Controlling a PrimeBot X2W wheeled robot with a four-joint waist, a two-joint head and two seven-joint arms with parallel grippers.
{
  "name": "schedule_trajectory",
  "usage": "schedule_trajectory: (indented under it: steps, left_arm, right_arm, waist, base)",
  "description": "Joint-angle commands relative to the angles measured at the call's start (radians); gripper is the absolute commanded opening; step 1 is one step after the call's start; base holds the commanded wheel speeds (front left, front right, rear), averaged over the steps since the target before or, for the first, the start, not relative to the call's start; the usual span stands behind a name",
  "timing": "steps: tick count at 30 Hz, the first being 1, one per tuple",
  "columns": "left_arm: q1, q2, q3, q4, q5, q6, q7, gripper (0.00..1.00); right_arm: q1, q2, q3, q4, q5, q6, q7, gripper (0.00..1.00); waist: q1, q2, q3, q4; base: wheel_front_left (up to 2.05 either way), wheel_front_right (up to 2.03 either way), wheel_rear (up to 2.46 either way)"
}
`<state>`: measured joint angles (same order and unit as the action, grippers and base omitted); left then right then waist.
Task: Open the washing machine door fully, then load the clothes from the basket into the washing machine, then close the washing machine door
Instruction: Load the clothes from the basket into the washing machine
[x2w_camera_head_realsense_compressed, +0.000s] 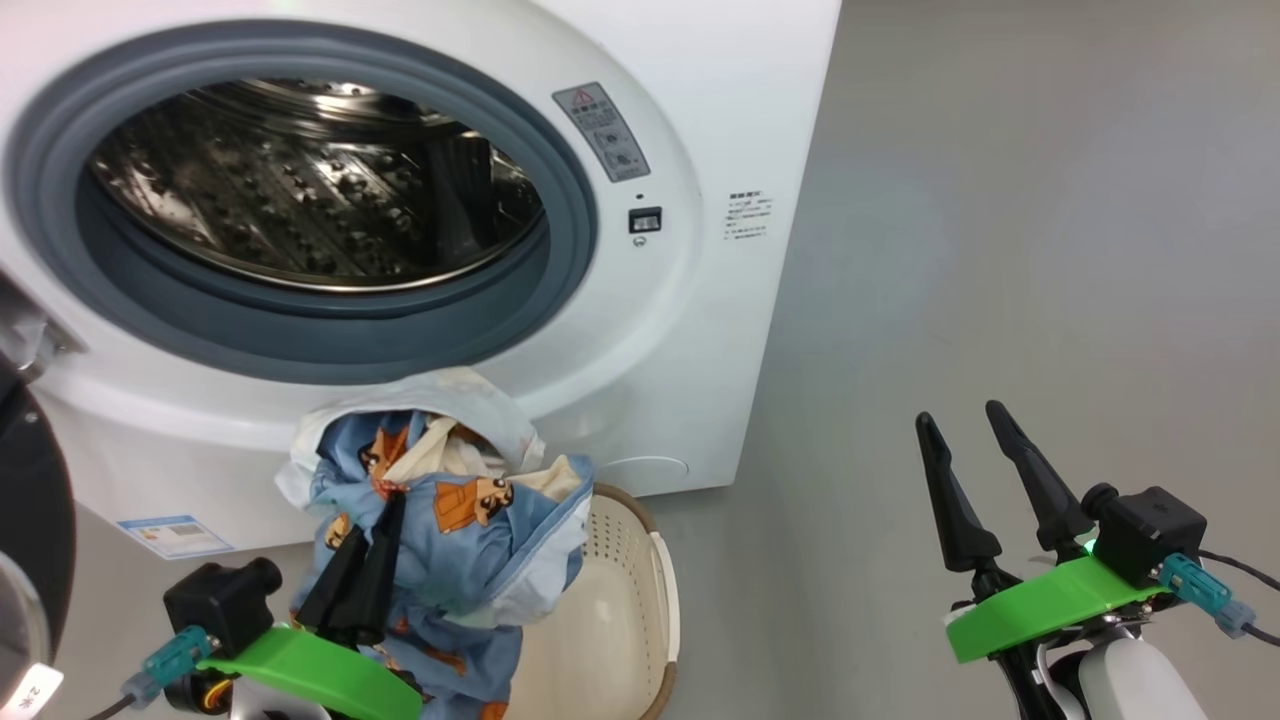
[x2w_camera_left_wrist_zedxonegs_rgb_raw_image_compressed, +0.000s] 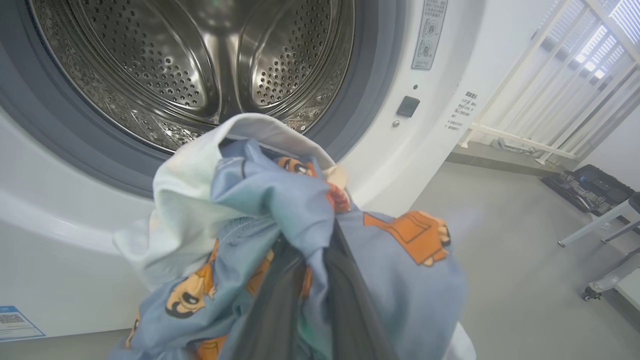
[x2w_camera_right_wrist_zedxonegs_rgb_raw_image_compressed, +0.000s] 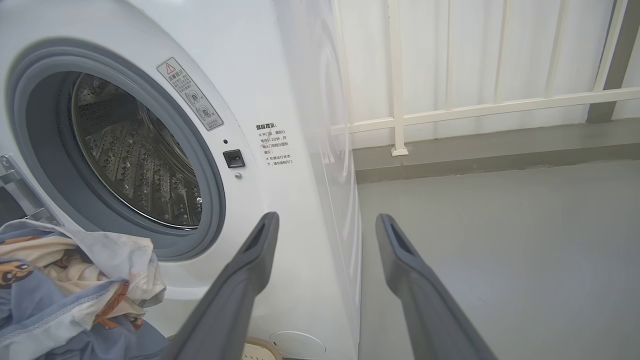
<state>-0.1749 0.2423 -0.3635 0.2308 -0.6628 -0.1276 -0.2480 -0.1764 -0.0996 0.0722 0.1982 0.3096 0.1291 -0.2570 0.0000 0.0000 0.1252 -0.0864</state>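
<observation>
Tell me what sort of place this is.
Likely a laundry corner in an indoor workspace or lab: a white front-loading washing machine stands on bare grey floor, a basket before it, white railing beyond.

My left gripper stands at 6 o'clock, its two dark fingers pressed close with the clothes bunched between and over them. The tips are buried, so I think the pinch sits near centre. The bundle hangs before the washing machine, whose steel drum gapes at 11 o'clock. A blue label sits at 8 o'clock, white railing at 2.
</observation>
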Motion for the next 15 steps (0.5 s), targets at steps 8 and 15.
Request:
schedule_trajectory:
  steps: [8, 15]
  left_arm:
    - [0.000, -0.019, 0.093, -0.062, 0.058, -0.002, -0.014, 0.00]
    - [-0.047, -0.022, 0.109, -0.064, 0.087, 0.000, -0.014, 0.00]
  right_arm:
    - [0.011, -0.013, 0.017, -0.033, 0.004, 0.002, -0.005, 1.00]
    - [0.007, -0.008, 0.018, -0.037, -0.001, 0.002, -0.005, 1.00]
  waist:
    - [0.0000, 0.0000, -0.015, 0.014]
    - [0.0000, 0.0000, 0.000, 0.014]
  base:
    - [0.00, 0.00, 0.00]
    - [0.00, 0.00, 0.00]
